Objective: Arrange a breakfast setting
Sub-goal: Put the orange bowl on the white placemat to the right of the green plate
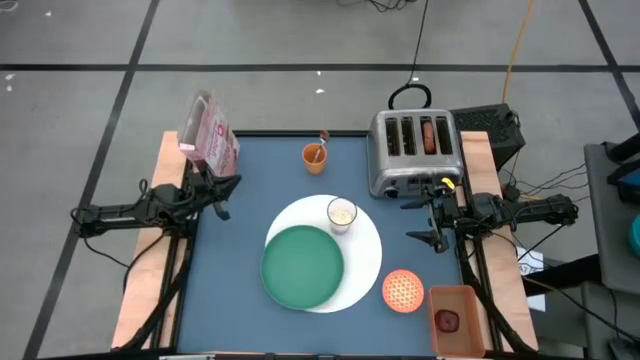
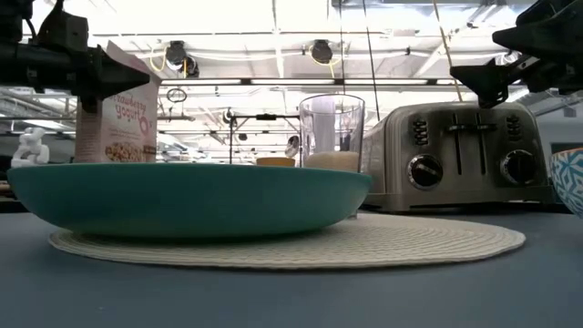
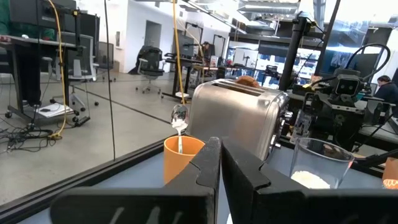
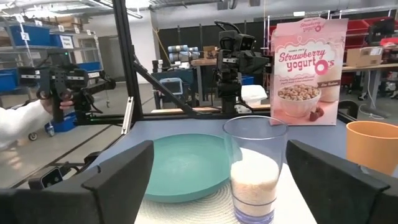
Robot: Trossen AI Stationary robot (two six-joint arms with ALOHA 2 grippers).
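Observation:
A green plate (image 1: 302, 265) lies on a white round mat (image 1: 368, 262) at the table's middle. A glass (image 1: 342, 214) with a white filling stands on the mat's far part. The orange-pink patterned bowl (image 1: 403, 290) sits on the table by the mat's near right edge. A brown bagel (image 1: 430, 135) sticks up from a toaster slot. A metal spoon (image 3: 179, 118) stands in an orange cup (image 1: 315, 155). A dark red fruit (image 1: 447, 320) lies in a small tray. My left gripper (image 1: 222, 195) hovers shut at the table's left edge. My right gripper (image 4: 219, 168) hovers open at the right edge.
The silver toaster (image 1: 415, 150) stands at the far right corner, just beyond my right gripper. A pink cereal box (image 1: 208, 135) stands at the far left corner. The fruit's tray (image 1: 455, 300) is on the blue table top at the near right. A person's sleeve (image 4: 25, 124) shows beyond the table.

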